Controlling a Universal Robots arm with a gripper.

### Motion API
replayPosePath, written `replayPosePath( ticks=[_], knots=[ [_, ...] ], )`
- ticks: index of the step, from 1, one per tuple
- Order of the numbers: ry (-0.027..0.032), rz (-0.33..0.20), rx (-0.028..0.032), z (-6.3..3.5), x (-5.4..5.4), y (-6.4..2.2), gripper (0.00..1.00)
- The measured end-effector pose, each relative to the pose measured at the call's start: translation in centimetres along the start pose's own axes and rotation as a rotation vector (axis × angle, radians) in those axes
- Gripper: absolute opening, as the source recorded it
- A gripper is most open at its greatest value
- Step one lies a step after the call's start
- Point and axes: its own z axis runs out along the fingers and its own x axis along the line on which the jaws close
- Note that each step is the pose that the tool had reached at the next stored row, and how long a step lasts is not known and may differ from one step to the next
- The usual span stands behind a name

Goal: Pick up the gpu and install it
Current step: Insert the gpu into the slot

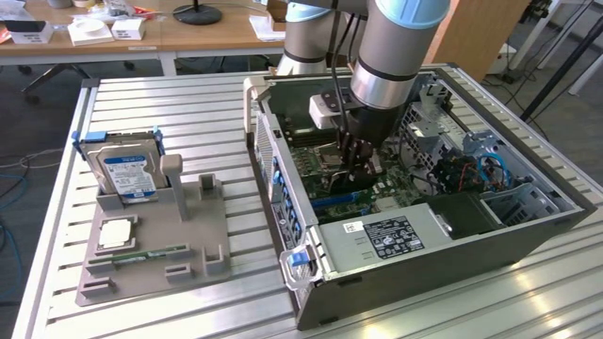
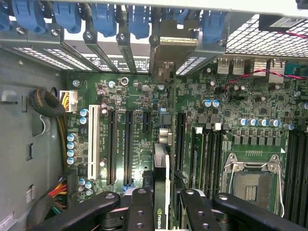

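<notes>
Wrist view: we see the tool (image 2: 166, 212) clenched on the gpu (image 2: 160, 192), which it holds edge-on just above the motherboard (image 2: 144, 96) slots.
Handling: we judge the gpu light, stiff and fragile, best held by its bare upper edge, away from the contacts.
Obstacles: blue bracket latches (image 2: 103, 19), the CPU socket (image 2: 252, 185) and the case (image 1: 452, 261) walls crowd it.
Elsewhere: the hard drive (image 1: 127, 173) stands well apart, in a holder on the worktop (image 1: 188, 92).
</notes>
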Motion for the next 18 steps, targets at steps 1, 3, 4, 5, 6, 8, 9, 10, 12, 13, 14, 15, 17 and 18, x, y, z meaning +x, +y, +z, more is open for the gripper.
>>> replayPosePath(
  ticks=[1,3,4,5,6,8,9,10,12,13,14,15,17,18],
  knots=[
    [0.0001,0.000,0.0000,0.00,0.00,0.00,0.26],
    [-0.0001,0.000,0.0001,0.03,-0.01,0.00,0.26],
    [-0.0005,0.000,0.0003,0.09,-0.01,0.01,0.26],
    [-0.0003,0.000,0.0002,0.11,0.00,0.01,0.26],
    [-0.0001,0.000,0.0001,0.11,0.00,0.01,0.26],
    [0.0000,0.000,0.0001,0.11,0.00,0.01,0.26],
    [-0.0001,0.000,0.0001,0.11,0.00,0.01,0.26],
    [-0.0002,0.000,0.0002,0.14,0.00,0.02,0.26],
    [-0.0002,0.000,0.0002,0.17,0.00,0.02,0.26],
    [-0.0002,0.000,0.0002,0.17,0.00,0.02,0.26],
    [-0.0002,0.000,0.0002,0.17,0.00,0.02,0.26],
    [-0.0002,0.000,0.0002,0.17,0.00,0.02,0.26],
    [-0.0001,0.000,0.0003,0.17,-0.01,0.13,0.26],
    [-0.0001,0.000,0.0003,0.17,-0.01,0.14,0.26]
  ],
)
